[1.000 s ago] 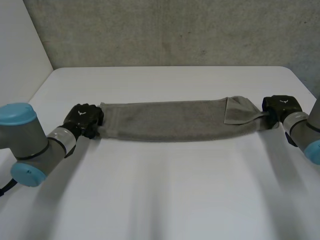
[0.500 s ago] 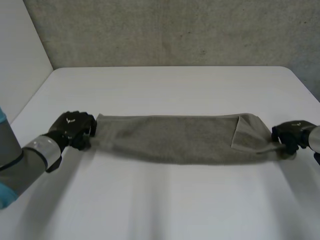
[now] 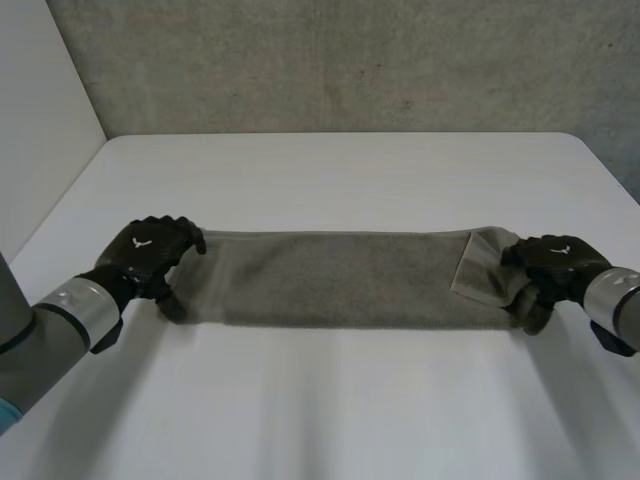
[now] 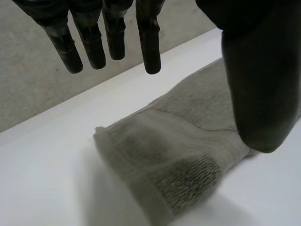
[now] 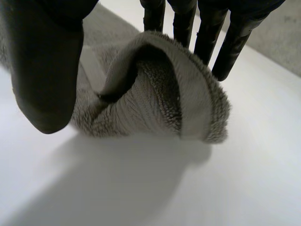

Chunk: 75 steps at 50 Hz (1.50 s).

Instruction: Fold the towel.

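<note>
White surface (image 3: pixel 330 410) before a rough grey wall (image 3: pixel 330 60), with a grey towel (image 3: pixel 340 280) lying across the middle as a long narrow band, apparently already doubled lengthwise. Its left end lies flat. Its right end is bunched, one corner flipped back over the band.

The step in hand looks like carrying one short end over to the other. Doing it well likely means flattening that turned corner first, taking both layers at an end, and keeping the long edges lined up.

At the towel's left end sits the left robot hand (image 3: pixel 150 250). Seen from its wrist, its fingers (image 4: pixel 149 42) are straight and spread, clear above the cloth, with the thumb beside it, gripping nothing.

At the right end sits the right robot hand (image 3: pixel 550 265), also wide. Its straight fingers (image 5: pixel 207 33) stand behind a raised hump of cloth and the thumb in front, with the hump loose between them and not visibly pinched.
</note>
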{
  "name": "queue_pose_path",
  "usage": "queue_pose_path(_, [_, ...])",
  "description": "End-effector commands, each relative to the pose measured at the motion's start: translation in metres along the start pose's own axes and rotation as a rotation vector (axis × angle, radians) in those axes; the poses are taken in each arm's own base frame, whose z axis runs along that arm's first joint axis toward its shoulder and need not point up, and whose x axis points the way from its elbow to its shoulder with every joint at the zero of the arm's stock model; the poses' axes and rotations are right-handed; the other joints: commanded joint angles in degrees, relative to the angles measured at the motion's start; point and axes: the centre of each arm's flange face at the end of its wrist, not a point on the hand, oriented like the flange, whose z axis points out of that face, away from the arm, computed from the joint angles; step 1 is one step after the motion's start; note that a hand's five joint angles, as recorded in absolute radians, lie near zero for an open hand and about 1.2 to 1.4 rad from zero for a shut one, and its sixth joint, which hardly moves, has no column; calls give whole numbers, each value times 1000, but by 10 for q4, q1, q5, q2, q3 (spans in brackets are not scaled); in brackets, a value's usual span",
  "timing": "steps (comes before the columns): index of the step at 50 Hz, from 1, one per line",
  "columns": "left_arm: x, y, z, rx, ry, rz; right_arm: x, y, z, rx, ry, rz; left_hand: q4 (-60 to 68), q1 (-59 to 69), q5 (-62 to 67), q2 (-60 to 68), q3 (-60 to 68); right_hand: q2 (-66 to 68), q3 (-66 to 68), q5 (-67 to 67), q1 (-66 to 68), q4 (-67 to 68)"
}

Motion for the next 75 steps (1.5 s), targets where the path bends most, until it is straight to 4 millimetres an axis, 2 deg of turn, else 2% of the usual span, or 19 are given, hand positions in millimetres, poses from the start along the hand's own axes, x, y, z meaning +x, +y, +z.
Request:
queue_pose_path(1, [15, 10, 3, -7, 10, 1, -16, -1, 12, 82, -1, -45, -42, -36, -17, -37, -41, 18, 23, 22, 18, 29])
queue_pose_path(10, [16, 16, 5, 28, -2, 10, -10, 11, 32, 129, 84, -76, -40, -35, -15, -36, -39, 41, 46, 46, 41, 53])
queue_pose_path(15, [18, 20, 3, 23, 1, 8, -3, 13, 32, 122, 145, -88, -40, -35, -15, -36, -39, 41, 46, 46, 41, 53])
queue_pose_path(23, [19, 23, 3, 21, 3, 7, -4, 19, 32, 100, 148, -119, -40, -35, -15, -36, -39, 36, 41, 41, 36, 48])
queue_pose_path(27, [19, 23, 3, 18, 4, 6, -6, 26, 36, 76, 147, -155, -39, -33, -14, -34, -38, 28, 33, 32, 28, 39])
queue_pose_path(31, [19, 24, 3, 17, 4, 6, -1, 24, 41, 82, 166, -168, -33, -28, -9, -29, -33, 33, 38, 37, 33, 45])
queue_pose_path(33, [19, 23, 3, 18, 2, 6, 22, 9, 48, 141, 306, -134, -32, -26, -7, -27, -31, 40, 44, 44, 39, 51])
queue_pose_path(34, [19, 23, 3, 19, 2, 7, 23, 9, 48, 141, 307, -134, -32, -26, -7, -27, -31, 40, 44, 44, 39, 51])
queue_pose_path(36, [19, 23, 3, 20, 2, 7, 54, 1, 50, 172, 502, -62, -32, -26, -7, -27, -31, 31, 36, 36, 31, 43])
queue_pose_path(37, [19, 23, 3, 22, 1, 8, 54, 1, 50, 172, 503, -62, -32, -26, -7, -27, -31, 31, 36, 36, 31, 43])
queue_pose_path(38, [19, 23, 3, 22, 1, 8, 68, 0, 48, 175, 586, -21, -32, -26, -7, -27, -31, 21, 26, 26, 21, 33])
queue_pose_path(40, [19, 23, 3, 23, 1, 9, 72, 2, 47, 167, 625, 11, -32, -26, -7, -27, -31, -1, 4, 4, -1, 11])
queue_pose_path(47, [19, 23, 3, 22, 1, 8, 67, 5, 45, 162, 581, 34, -33, -28, -9, -29, -33, -31, -26, -26, -31, -19])
queue_pose_path(51, [18, 23, 3, 22, 0, 8, 54, 9, 40, 117, 481, 32, -33, -28, -9, -29, -33, -31, -26, -26, -31, -19])
queue_pose_path(59, [19, 25, 3, 18, 2, 6, 32, 7, 33, 145, 297, 12, -33, -28, -9, -29, -33, -24, -20, -20, -24, -13])
queue_pose_path(68, [20, 26, 2, 15, 6, 6, 17, 10, 29, 116, 231, 6, -37, -31, -12, -32, -36, -33, -28, -28, -33, -21])
queue_pose_path(75, [21, 26, 2, 14, 6, 5, 18, 11, 33, 113, 232, 0, -37, -31, -12, -32, -36, -34, -30, -30, -35, -23])
